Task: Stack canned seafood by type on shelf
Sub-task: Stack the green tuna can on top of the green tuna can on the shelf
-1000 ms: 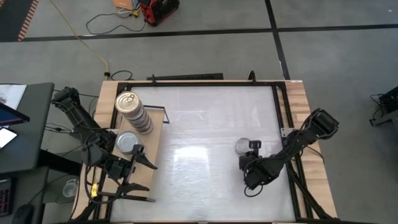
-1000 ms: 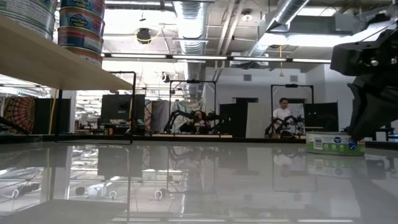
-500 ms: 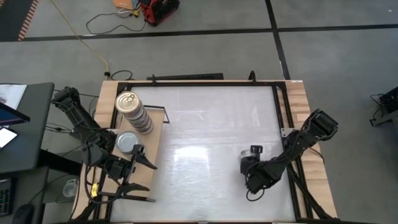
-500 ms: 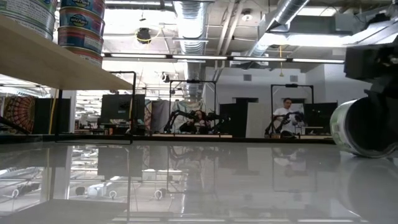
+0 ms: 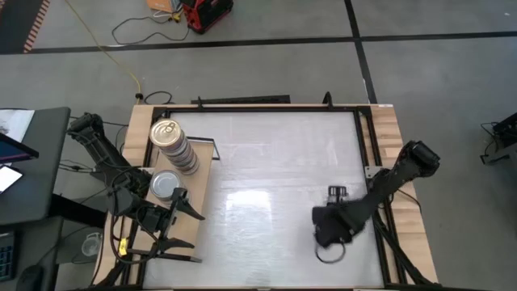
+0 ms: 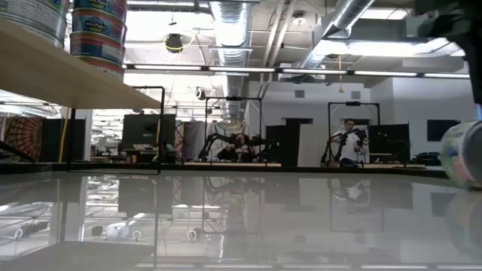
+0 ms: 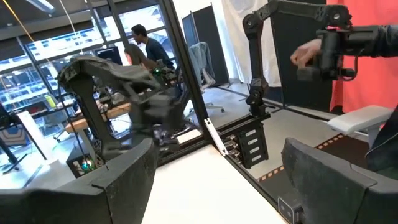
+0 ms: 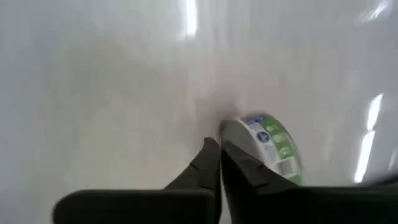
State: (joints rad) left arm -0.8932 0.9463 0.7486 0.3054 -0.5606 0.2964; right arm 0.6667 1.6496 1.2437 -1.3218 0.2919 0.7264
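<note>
The shelf (image 5: 199, 192), a light wooden board, stands at the table's left. It carries a tall stack of tins with a gold top (image 5: 168, 134) and a silver-topped tin (image 5: 164, 184) beside it. My left gripper (image 5: 197, 238) hovers open at the shelf's near end, with nothing between its fingers (image 7: 217, 180). My right gripper (image 5: 327, 238) is over the table's right near part, pointing steeply down and shut on nothing, above a green-labelled tin (image 8: 268, 148). That tin shows at the low view's right edge (image 6: 465, 154). My right gripper comes from above, slanting, its two fingers (image 8: 208, 163) closed together above the rim of the tin's silver flat face (image 8: 229, 132). The fingers have no part of it. The tin stands tipped on its edge below the fingertips, on the white tabletop.
A black metal frame (image 5: 365, 137) and wooden strips (image 5: 388, 129) edge the white tabletop (image 5: 266, 170), which lies bare between the shelf and my right arm. Beyond the table the low view shows other robot arms and a person (image 6: 348, 143).
My right gripper has risen and drifted a little toward the table's near edge, its wrist turning as it went. The tin that lay flat on the table by it has been tipped onto its edge and left on the table as the gripper rose.
</note>
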